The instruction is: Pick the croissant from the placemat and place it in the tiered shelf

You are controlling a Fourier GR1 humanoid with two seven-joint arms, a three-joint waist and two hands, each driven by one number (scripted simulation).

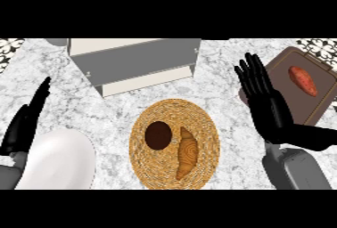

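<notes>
Woven placemat at six o'clock carries the croissant on its right half, beside a dark round item; croissant is golden-brown, elongated, untouched. Both hands are open with straight fingers: right hand at three o'clock, left hand at nine. Pick step not begun; next move likely calls for the right hand to descend onto the croissant, then carry it to the tiered shelf at twelve.

- Our left hand shows at the view's left edge, fingers straight and pointing up, seen edge-on.
- Our right hand is raised at the right, fingers straight and spread, thumb out sideways, holding nothing.
</notes>
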